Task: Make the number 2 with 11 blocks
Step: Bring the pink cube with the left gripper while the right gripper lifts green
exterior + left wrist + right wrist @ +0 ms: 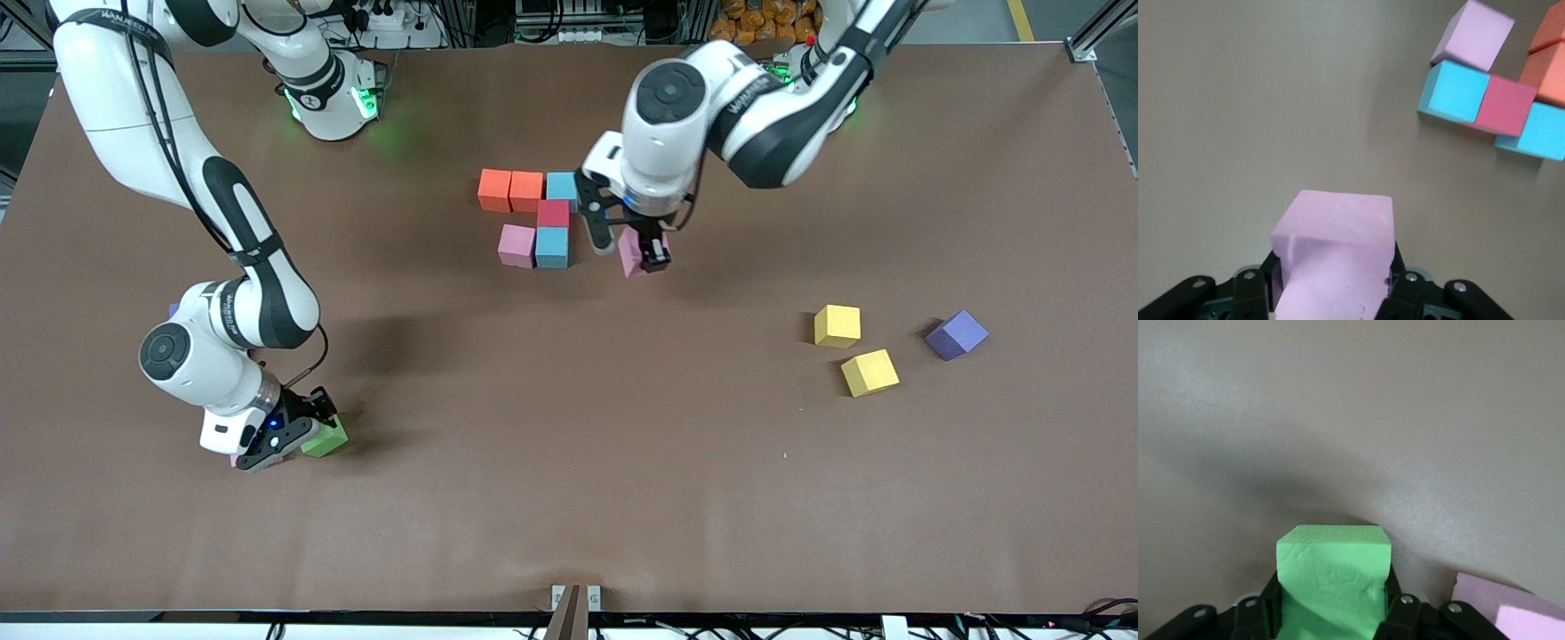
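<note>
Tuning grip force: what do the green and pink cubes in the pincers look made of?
Both look like soft matte foam. The green cube shows dents and wrinkles where the right pincer squeezes it. The pink cube shows a crease in its face in the left pincer. Neither has any gloss.

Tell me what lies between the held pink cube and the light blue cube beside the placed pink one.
Bare table; the front view shows only brown tabletop and a finger of the left pincer between the pink cube and the light blue cube.

high front camera faces the arms; wrist cameras look closely past each tool.
</note>
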Tool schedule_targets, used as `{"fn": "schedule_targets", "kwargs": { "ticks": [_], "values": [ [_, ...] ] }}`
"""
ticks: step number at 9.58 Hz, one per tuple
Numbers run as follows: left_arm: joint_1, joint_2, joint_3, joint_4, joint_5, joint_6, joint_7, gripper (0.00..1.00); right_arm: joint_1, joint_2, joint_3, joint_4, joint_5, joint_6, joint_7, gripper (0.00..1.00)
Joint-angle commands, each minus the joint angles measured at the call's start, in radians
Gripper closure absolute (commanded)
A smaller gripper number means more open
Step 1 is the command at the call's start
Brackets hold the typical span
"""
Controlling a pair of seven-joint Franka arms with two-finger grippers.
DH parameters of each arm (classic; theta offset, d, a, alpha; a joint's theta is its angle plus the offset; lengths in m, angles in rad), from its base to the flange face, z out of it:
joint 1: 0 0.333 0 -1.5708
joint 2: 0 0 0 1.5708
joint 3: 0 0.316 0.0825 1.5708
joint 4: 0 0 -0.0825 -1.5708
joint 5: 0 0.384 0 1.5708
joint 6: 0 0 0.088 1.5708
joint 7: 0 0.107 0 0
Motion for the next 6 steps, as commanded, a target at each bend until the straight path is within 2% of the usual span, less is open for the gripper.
{"fn": "schedule_targets", "kwargs": {
  "ticks": [1,2,3,4,6],
  "values": [
    [-0.140,0.039,0.044,0.081,-0.017,-0.044,-0.056,1.00,-0.002,0.010,0.006,0.039,-0.014,-0.034,0.005,0.66],
    [-0.203,0.059,0.070,0.109,-0.009,-0.044,-0.064,1.00,-0.001,0.007,0.006,0.056,-0.014,-0.071,0.005,0.71],
    [-0.296,0.076,0.131,0.139,-0.008,-0.046,-0.065,1.00,0.001,0.007,0.006,0.083,-0.014,-0.129,0.013,0.73],
    [-0.333,0.082,0.164,0.153,-0.009,-0.046,-0.070,1.00,0.001,0.007,0.006,0.108,-0.012,-0.175,0.014,0.74],
    [-0.352,0.099,0.170,0.170,-0.009,-0.046,-0.082,1.00,0.004,0.002,0.006,0.117,-0.012,-0.197,0.029,0.75]
  ]
}}
